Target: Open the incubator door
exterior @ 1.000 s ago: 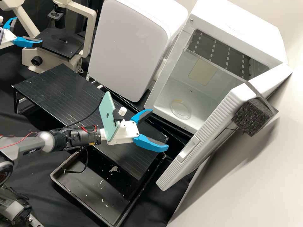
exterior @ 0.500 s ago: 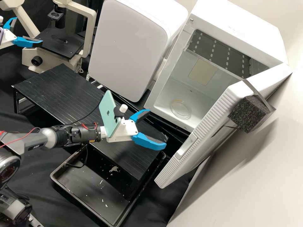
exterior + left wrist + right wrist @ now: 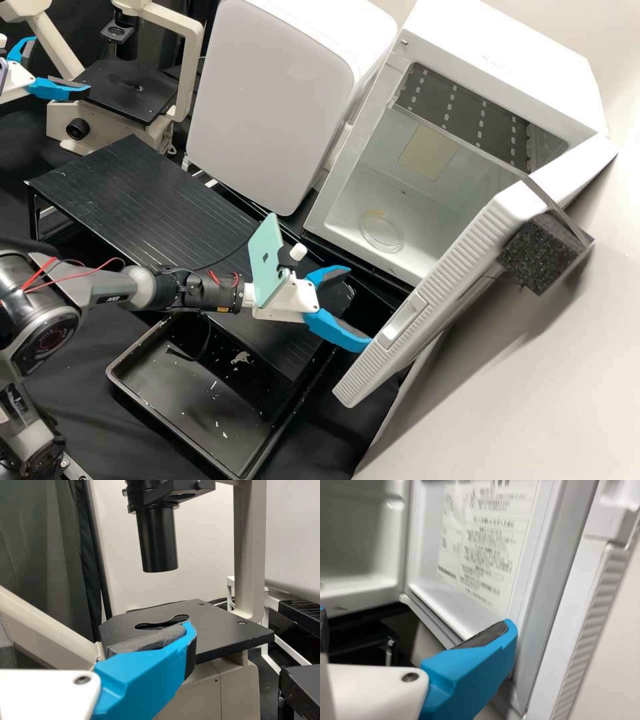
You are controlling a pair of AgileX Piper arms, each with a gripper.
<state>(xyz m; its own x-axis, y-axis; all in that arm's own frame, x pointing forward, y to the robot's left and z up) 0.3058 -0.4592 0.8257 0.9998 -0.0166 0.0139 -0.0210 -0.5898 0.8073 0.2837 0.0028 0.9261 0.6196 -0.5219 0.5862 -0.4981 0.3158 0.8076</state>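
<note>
The incubator door (image 3: 440, 287) stands wide open, swung out from the white incubator (image 3: 507, 57). Beside its inner side is my right gripper (image 3: 360, 307), open and holding nothing, one fingertip at the door's free edge. In the right wrist view the right gripper (image 3: 417, 622) has a blue finger (image 3: 475, 675) against or close before the inner face of the door (image 3: 540, 595); whether they touch I cannot tell. At the far left, by the microscope, my left gripper (image 3: 61, 65) is open with nothing between its fingers. The left gripper (image 3: 95, 635) is beside the microscope stage (image 3: 225, 630).
A closed white appliance (image 3: 273, 100) stands left of the incubator. A low black ribbed table (image 3: 133, 193) and a black tray (image 3: 193, 407) lie before them. A round clear dish (image 3: 381, 232) is inside the incubator; black foam (image 3: 540, 253) is on the door.
My right gripper drew back slightly, then moved right to the door's edge. The door swung slightly inward, then back outward a little wider than before. The left gripper has stayed put.
</note>
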